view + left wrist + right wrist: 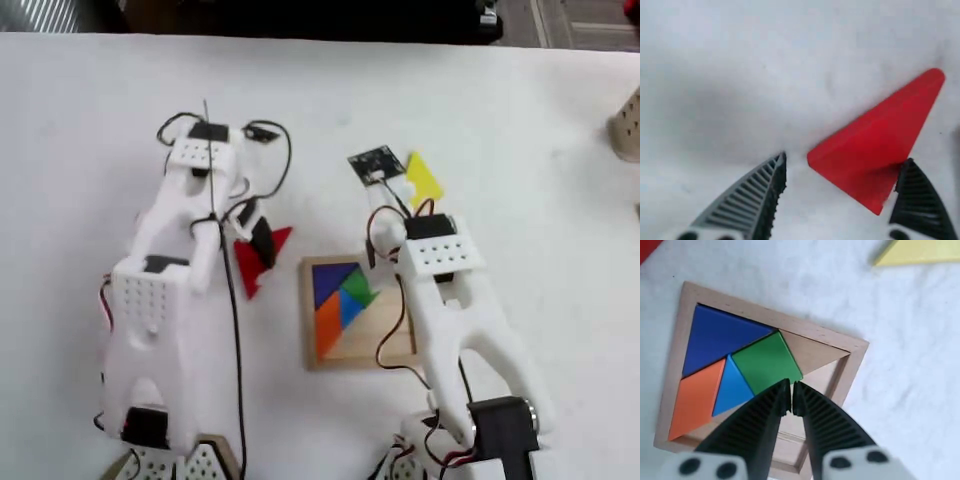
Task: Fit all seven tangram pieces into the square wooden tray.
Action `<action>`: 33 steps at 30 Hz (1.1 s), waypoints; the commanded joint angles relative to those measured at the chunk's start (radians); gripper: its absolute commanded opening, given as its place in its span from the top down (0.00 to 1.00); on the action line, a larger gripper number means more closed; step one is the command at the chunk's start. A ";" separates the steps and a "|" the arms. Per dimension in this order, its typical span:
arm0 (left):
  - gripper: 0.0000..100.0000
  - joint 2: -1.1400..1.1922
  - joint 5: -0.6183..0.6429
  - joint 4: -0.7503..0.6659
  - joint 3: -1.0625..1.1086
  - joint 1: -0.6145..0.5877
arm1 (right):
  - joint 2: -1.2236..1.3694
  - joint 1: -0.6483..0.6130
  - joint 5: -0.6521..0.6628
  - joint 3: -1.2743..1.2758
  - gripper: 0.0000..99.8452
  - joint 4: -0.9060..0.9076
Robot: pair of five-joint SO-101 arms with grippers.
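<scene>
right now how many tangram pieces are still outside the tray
2: the red triangle between the left arm's jaws, and the yellow piece beyond the tray. Others may hide under the arms.

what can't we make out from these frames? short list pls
- High view: the right arm covers the right side of the wooden tray; pieces there are hidden.
- Right wrist view: the right gripper hides the tray's middle; the tan triangle may be a piece or bare floor.
- Right wrist view: the yellow piece is cut by the edge.
- Left wrist view: a finger of the left gripper hides part of one edge of the red triangle; contact unclear.
</scene>
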 commanded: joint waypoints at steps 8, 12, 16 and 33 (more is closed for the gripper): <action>0.66 0.088 -0.074 0.117 -0.190 0.059 | -0.036 0.008 0.011 -0.006 0.98 -0.016; 0.66 0.087 -0.072 0.117 -0.172 0.082 | -0.036 0.008 0.011 -0.006 0.98 -0.016; 0.66 0.085 -0.077 0.117 -0.149 0.127 | -0.036 0.008 0.011 -0.006 0.98 -0.016; 0.66 0.062 -0.081 0.106 -0.164 0.120 | -0.039 0.008 0.011 -0.006 0.98 -0.016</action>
